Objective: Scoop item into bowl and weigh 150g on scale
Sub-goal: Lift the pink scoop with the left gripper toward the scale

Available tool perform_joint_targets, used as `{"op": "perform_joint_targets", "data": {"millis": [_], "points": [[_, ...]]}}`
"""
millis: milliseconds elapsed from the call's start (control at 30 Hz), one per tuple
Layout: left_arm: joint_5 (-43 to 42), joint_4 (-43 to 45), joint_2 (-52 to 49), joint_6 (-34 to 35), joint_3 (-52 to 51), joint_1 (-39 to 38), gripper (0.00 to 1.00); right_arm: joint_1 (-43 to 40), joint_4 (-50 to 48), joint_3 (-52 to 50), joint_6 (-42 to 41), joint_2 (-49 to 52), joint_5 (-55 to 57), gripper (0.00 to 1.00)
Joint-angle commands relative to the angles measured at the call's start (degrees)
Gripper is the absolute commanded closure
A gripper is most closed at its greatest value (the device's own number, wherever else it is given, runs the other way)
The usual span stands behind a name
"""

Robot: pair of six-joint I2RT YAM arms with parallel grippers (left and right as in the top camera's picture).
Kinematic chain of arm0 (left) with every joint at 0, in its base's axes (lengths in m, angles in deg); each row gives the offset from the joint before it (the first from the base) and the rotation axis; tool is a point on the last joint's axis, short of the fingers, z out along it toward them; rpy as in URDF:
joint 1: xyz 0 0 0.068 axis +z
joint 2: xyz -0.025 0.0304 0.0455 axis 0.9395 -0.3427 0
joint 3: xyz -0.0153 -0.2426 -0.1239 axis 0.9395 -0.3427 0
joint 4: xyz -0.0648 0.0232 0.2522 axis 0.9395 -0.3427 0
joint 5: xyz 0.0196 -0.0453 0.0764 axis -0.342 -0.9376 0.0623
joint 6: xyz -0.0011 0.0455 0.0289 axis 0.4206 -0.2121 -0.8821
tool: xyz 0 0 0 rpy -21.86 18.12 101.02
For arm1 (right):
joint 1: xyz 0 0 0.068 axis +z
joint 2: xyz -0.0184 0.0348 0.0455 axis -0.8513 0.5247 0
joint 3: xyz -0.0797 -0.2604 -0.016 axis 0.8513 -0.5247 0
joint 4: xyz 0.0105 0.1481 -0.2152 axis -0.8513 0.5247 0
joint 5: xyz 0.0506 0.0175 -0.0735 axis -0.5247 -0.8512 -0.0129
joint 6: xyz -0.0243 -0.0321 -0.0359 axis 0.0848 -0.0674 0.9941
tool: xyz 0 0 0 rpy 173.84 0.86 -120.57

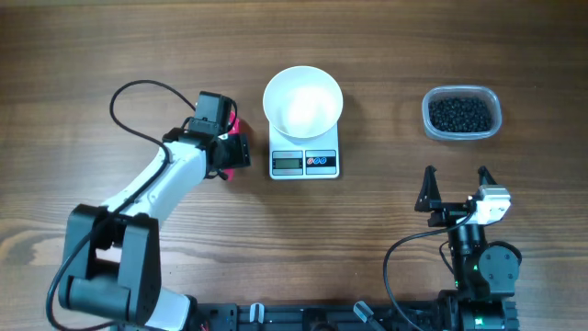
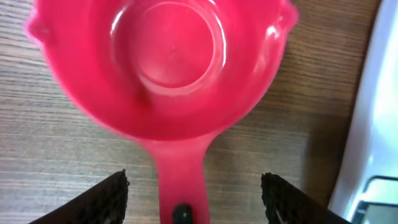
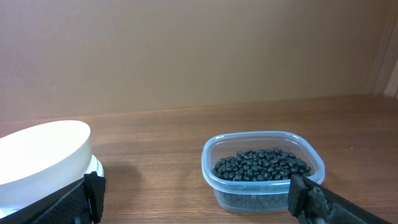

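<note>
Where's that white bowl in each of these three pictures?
Overhead: the bowl sits top centre, on the scale.
Left wrist: not in it; only the pink scoop and the scale's edge show.
Right wrist: lower left.
Shared landmark: the clear tub of black beans, right of the bowl in overhead and right wrist.

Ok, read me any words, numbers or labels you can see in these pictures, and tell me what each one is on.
No text can be read in any view.
The display of the scale: too small to tell whether digits show.
The red and blue buttons: any marks on them are too small to read.
The pink scoop, white bowl and clear tub: no lettering visible.
</note>
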Motion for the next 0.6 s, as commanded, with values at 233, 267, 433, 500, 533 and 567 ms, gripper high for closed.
{"op": "perform_joint_targets", "data": {"millis": [233, 267, 433, 500, 533, 567], "points": [[0.37, 1.68, -2.54, 0.52, -0.39, -0.04, 0.51, 0.44, -0.15, -0.07, 0.37, -0.35, -0.50, 0.00], [0.35, 1.68, -2.54, 0.59, -0.39, -0.04, 0.54, 0.44, -0.15, -0.07, 0.37, -0.35, -0.48, 0.00], [0.35, 1.66, -2.54, 0.59, -0.37, -0.04, 0.62, 0.44, -0.15, -0.07, 0.37, -0.35, -0.48, 0.00], [0.37, 1.66, -2.51, 0.59, -0.37, -0.04, 0.63, 0.44, -0.15, -0.07, 0.37, -0.35, -0.50, 0.00], [0.37, 1.68, -2.51, 0.57, -0.26, -0.04, 0.63, 0.44, -0.17, -0.07, 0.37, -0.35, -0.50, 0.00], [0.39, 1.68, -2.43, 0.57, -0.13, -0.04, 0.62, 0.44, -0.15, -0.07, 0.35, -0.35, -0.50, 0.00]]}}
